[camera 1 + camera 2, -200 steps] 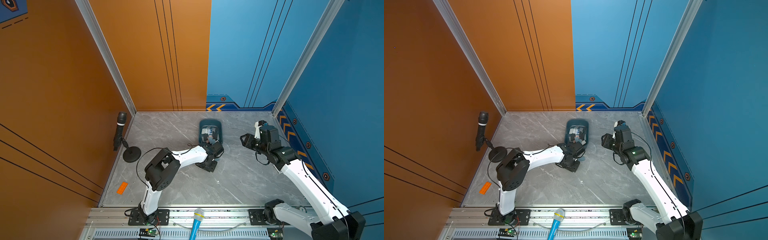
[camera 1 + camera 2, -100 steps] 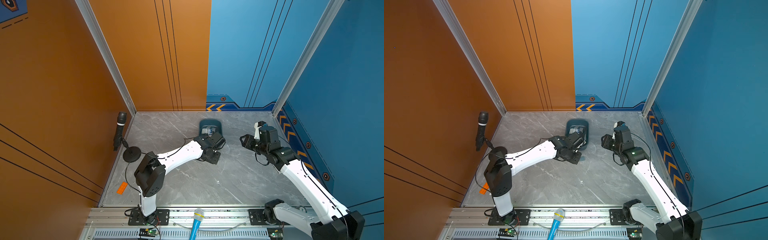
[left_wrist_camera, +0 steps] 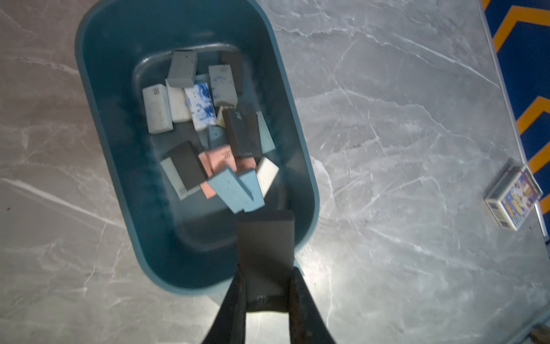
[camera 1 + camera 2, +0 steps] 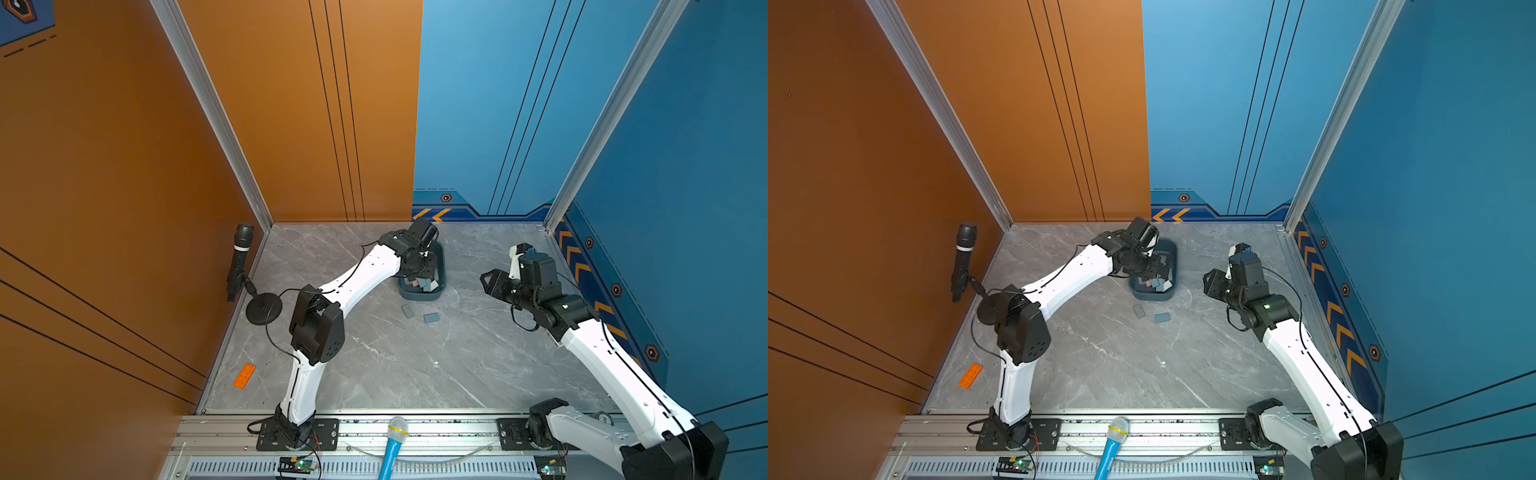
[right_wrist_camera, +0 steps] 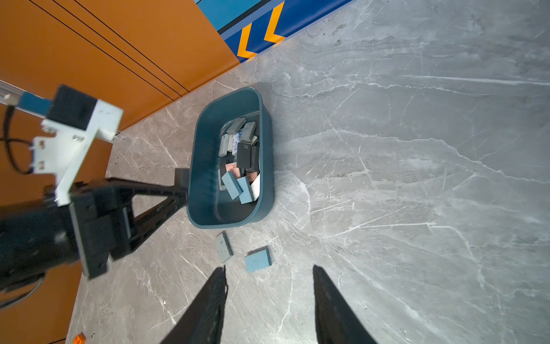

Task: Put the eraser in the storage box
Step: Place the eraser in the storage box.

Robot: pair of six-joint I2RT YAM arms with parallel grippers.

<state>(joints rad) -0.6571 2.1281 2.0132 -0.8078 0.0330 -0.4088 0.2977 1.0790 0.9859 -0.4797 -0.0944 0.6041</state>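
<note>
Eraser: a dark eraser (image 3: 265, 238), a flat slab, is pinched by one end; its free end reaches over the near end of the storage box while the rest crosses the rim
Left gripper: the left gripper (image 3: 267, 278) is clamped narrow on that slab, a black finger on either side, at the end of the box nearest the robot
Storage box: the teal storage box (image 3: 98, 125) sits on the table towards the back wall, seen in both top views (image 4: 419, 294) (image 4: 1152, 294) with the left arm stretched over it
Inside the box: a heap of erasers (image 3: 202, 107) lies jumbled on the bottom: white, grey, black, pink, pale blue and one flecked with blue
On the table: two loose erasers, both grey-blue, lie flat just outside the box's near end, one (image 5: 223, 247) closer to the box, one (image 5: 258, 260) beside it, apart from each other
Right gripper: the right gripper (image 4: 491, 283) hangs over the table to the right of the box, fingers spread apart with nothing between them, aimed towards the loose pair
Table: grey marble-look table (image 4: 395, 365)
Edges: a small printed carton (image 3: 513, 198) rests by the chevron-striped wall; a black microphone (image 4: 239, 266) on a round stand and an orange brick (image 4: 244, 375) stand along the orange wall; a blue microphone (image 4: 392, 444) lies over the front rail
</note>
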